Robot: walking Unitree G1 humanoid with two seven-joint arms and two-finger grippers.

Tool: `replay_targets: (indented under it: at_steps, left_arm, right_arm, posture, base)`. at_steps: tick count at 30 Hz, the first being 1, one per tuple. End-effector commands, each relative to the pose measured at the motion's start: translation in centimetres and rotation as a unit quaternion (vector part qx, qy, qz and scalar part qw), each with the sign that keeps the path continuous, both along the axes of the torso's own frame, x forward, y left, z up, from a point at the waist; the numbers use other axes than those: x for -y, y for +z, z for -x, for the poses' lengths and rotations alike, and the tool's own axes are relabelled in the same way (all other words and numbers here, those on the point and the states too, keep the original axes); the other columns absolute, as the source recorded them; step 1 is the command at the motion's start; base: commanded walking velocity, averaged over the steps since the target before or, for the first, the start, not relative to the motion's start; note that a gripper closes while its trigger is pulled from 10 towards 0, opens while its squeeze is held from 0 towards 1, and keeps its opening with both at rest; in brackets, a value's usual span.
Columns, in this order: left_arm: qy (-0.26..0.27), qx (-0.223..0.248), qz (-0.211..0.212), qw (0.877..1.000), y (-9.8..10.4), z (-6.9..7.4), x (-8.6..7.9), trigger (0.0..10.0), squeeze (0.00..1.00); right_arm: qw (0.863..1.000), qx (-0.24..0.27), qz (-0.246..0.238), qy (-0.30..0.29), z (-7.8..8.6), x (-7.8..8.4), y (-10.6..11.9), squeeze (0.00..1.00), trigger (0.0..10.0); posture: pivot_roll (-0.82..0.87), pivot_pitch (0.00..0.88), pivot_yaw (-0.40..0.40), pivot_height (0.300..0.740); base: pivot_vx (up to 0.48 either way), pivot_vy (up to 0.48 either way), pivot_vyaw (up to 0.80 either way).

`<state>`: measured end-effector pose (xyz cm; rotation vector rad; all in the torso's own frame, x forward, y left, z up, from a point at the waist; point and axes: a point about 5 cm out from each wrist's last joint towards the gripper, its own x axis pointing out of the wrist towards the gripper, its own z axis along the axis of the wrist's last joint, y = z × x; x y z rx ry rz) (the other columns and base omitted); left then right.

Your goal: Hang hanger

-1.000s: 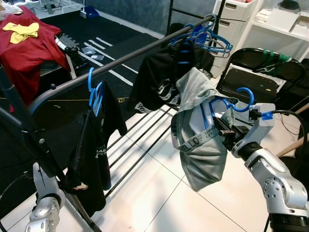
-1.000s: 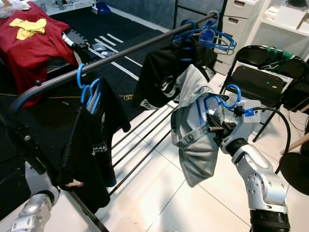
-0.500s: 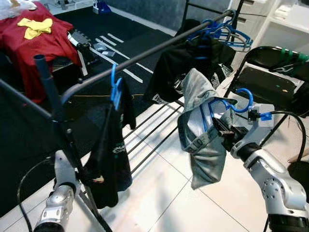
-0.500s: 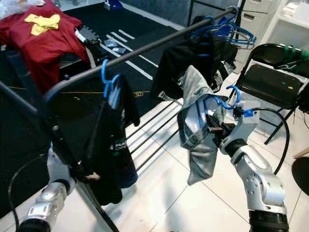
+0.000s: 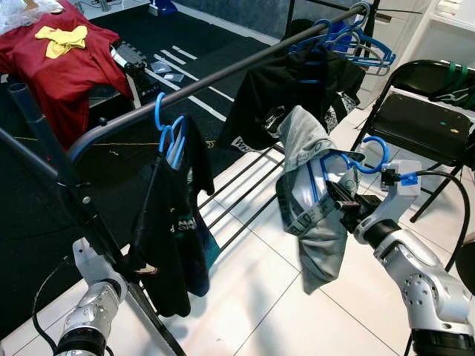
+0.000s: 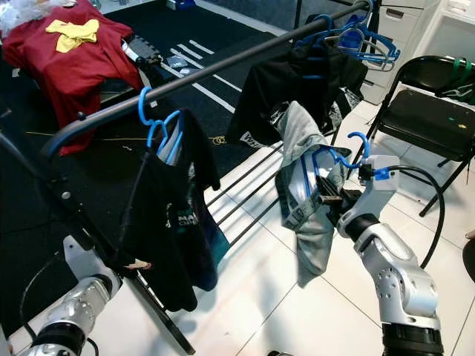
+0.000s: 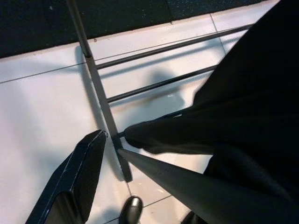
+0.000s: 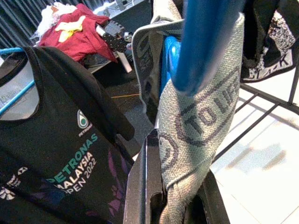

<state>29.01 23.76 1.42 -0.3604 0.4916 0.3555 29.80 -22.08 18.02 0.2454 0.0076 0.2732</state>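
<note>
Gripping blue hanger (image 5: 349, 162) draped with grey garment (image 5: 310, 215): right tool (image 5: 343, 206).

Camera shifted – right claw (image 5: 340, 204) with hanger (image 5: 349, 159) edged closer to rail (image 5: 223, 74).

Black shirt (image 8: 60, 158), chest print: "PETRONAS" in small white letters under a drop logo.
Black shirt, lower print: "PETRONAS MALAYSIA OPEN 2022" in teal ("PETRONAS") and white (the rest).
Grey shirt (image 8: 196, 135), round black print: "TO LIFE" readable, other letters hidden in folds.
Far black shirt (image 5: 286, 96), white print: too small to read.
</note>
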Motion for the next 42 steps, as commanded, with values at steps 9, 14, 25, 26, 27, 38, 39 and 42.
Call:
replay_targets:
  at_steps: [9, 14, 25, 26, 27, 38, 39, 42]
  left_arm:
    - [0.109, -0.036, 0.026, 0.993, -1.1, 1.6, -2.2, 10.0, 0.00]
    - [0.164, -0.054, 0.023, 0.985, -1.4, 2.6, -4.2, 10.0, 0.00]
    - [0.211, -0.056, -0.037, 0.975, -0.5, 3.5, -7.0, 10.0, 0.00]
    - [0.174, -0.044, -0.131, 0.975, 1.0, 3.0, -8.1, 10.0, 0.00]
    - [0.174, -0.044, -0.131, 0.975, 1.0, 3.0, -8.1, 10.0, 0.00]
    - [0.153, -0.064, -0.238, 0.957, 2.2, 3.9, -10.8, 10.0, 0.00]
    - [0.153, -0.064, -0.238, 0.957, 2.2, 3.9, -10.8, 10.0, 0.00]
    - [0.154, -0.069, -0.244, 0.955, 2.2, 4.0, -11.1, 10.0, 0.00]
  right_arm:
    - [1.000, 0.004, -0.009, 0.004, 0.4, -0.2, 0.2, 0.00, 10.0]
    - [1.000, 0.004, -0.011, 0.002, 0.5, -0.1, 0.2, 0.00, 10.0]
    - [1.000, 0.003, -0.012, 0.002, 0.5, -0.1, 0.2, 0.00, 10.0]
    - [1.000, 0.003, -0.012, 0.001, 0.6, 0.0, 0.2, 0.00, 10.0]
    - [1.000, 0.003, -0.012, 0.001, 0.6, 0.0, 0.2, 0.00, 10.0]
    - [1.000, 0.002, -0.012, -0.001, 0.6, 0.0, 0.1, 0.00, 10.0]
    - [1.000, 0.002, -0.012, -0.001, 0.6, 0.0, 0.1, 0.00, 10.0]
    - [1.000, 0.002, -0.012, -0.001, 0.6, 0.0, 0.1, 0.00, 10.0]
  posture:
    - [-0.06, 0.165, 0.024, 0.740]
    - [-0.06, 0.166, 0.024, 0.740]
    - [-0.06, 0.168, 0.025, 0.740]
    - [-0.06, 0.171, 0.025, 0.740]
    - [-0.06, 0.171, 0.025, 0.740]
    - [-0.05, 0.171, 0.026, 0.740]
    - [-0.05, 0.171, 0.026, 0.740]
    - [-0.05, 0.171, 0.024, 0.740]
  base:
    - [0.000, 0.000, 0.00]
    - [0.000, 0.000, 0.00]
    - [0.000, 0.000, 0.00]
    - [0.000, 0.000, 0.00]
    - [0.000, 0.000, 0.00]
    - [0.000, 0.000, 0.00]
    - [0.000, 0.000, 0.00]
    - [0.000, 0.000, 0.00]
